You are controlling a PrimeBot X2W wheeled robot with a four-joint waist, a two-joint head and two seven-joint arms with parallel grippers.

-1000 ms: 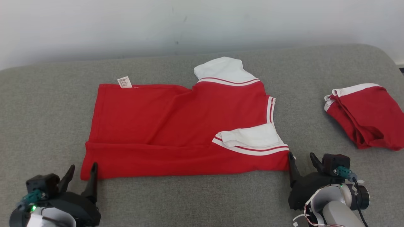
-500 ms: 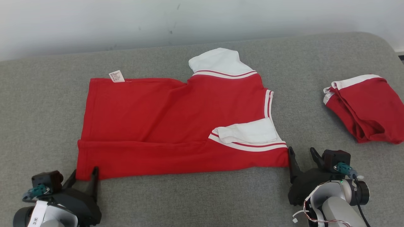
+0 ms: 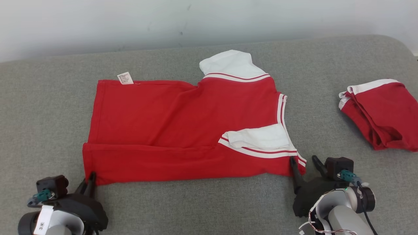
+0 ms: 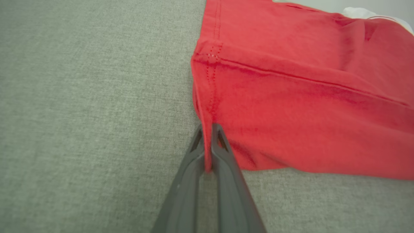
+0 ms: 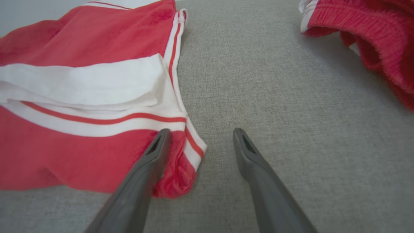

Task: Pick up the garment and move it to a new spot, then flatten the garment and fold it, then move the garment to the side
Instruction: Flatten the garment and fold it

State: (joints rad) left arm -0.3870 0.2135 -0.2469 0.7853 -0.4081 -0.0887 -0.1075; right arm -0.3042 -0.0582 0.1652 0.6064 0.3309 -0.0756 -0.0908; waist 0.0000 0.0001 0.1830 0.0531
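A red garment (image 3: 183, 130) with white, red-striped sleeves lies spread flat on the grey cushion, its near edge folded over. My left gripper (image 3: 89, 182) is shut on the garment's near left corner; the left wrist view shows red cloth (image 4: 291, 106) pinched between the two fingers of the gripper (image 4: 207, 129). My right gripper (image 3: 303, 161) stands open at the near right corner. In the right wrist view this gripper (image 5: 200, 133) straddles the striped corner of the garment (image 5: 81, 103), one finger resting on the cloth, the other over bare cushion.
A second red garment (image 3: 382, 114) with white trim lies bunched at the right of the grey cushion (image 3: 45, 107), also seen as a red bundle (image 5: 372, 38) in the right wrist view. A pale wall runs behind the cushion's far edge.
My left gripper moved in onto the near left corner and shut on the cloth. My right gripper edged left so its fingers straddle the near right corner. The camera shifted slightly.
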